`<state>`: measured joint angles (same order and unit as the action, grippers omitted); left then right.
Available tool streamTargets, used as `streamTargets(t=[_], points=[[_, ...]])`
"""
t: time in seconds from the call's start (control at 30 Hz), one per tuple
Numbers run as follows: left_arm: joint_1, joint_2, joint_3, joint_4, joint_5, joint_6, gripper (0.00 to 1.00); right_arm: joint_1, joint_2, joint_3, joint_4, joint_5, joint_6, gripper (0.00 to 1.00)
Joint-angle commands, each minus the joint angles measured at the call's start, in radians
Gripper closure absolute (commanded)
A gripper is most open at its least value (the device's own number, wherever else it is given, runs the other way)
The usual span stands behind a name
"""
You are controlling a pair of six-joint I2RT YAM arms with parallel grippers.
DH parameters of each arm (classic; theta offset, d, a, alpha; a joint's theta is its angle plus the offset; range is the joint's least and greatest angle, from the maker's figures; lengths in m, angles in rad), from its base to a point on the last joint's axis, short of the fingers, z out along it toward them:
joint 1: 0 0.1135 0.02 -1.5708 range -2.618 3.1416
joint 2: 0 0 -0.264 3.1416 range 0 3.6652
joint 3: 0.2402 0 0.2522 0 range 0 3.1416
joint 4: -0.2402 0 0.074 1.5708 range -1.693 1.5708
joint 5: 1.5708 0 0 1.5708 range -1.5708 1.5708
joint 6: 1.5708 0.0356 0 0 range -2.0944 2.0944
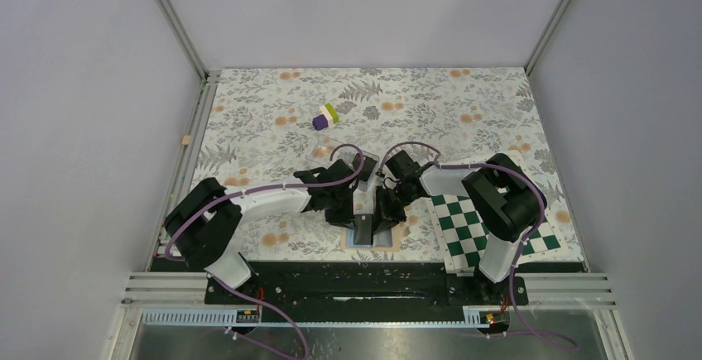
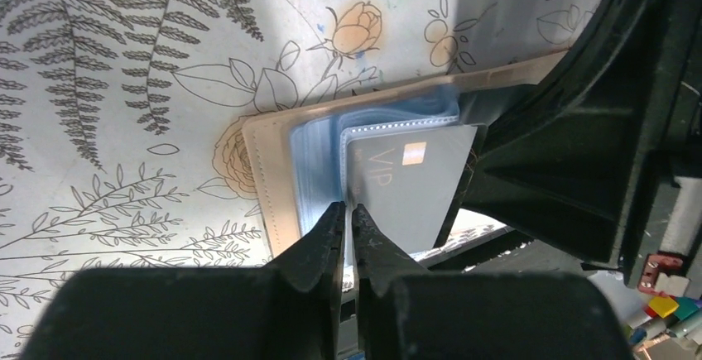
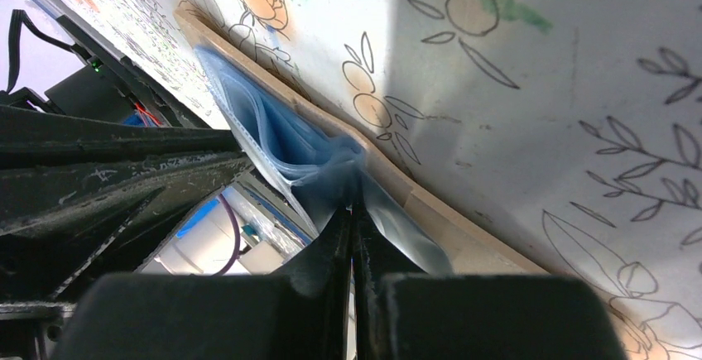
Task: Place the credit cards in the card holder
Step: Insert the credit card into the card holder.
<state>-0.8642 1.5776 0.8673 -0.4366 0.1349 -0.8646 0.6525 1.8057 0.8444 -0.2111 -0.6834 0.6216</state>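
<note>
The card holder (image 1: 382, 242) lies open near the table's front edge, tan outside (image 2: 269, 170) with light blue sleeves inside. My left gripper (image 2: 348, 209) is shut on the lower edge of a dark credit card (image 2: 414, 186) marked VIP, which stands with its far end in the blue sleeves. My right gripper (image 3: 354, 209) is shut on a bunched blue sleeve (image 3: 331, 170) of the card holder, beside its tan cover (image 3: 430, 203). In the top view both grippers, left (image 1: 352, 211) and right (image 1: 385, 211), meet right over the holder. Another dark card shows behind the grippers.
A green-white checkerboard (image 1: 472, 223) lies under the right arm. A purple-green-white block cluster (image 1: 325, 117) sits further back. A clear box with a dark card in it lies just behind the grippers. The table's front rail (image 1: 372, 281) is close to the holder.
</note>
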Motion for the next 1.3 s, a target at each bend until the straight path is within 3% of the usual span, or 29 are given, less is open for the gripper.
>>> streamTargets(t=[0.0,0.37,0.6,1.27], points=[[-0.006,-0.063,-0.02,0.126,0.077,-0.031,0.93,0.018,0.029,0.008,-0.032,0.022,-0.031,0.95],[0.011,-0.125,-0.121,0.279,0.144,-0.102,0.89,0.017,0.034,0.007,-0.034,0.023,-0.035,0.94],[0.058,-0.162,-0.164,0.218,0.107,-0.089,0.76,0.018,0.018,0.009,-0.043,0.025,-0.034,0.94],[0.071,-0.052,-0.129,0.12,0.043,-0.045,0.7,0.018,0.029,0.008,-0.042,0.017,-0.039,0.94]])
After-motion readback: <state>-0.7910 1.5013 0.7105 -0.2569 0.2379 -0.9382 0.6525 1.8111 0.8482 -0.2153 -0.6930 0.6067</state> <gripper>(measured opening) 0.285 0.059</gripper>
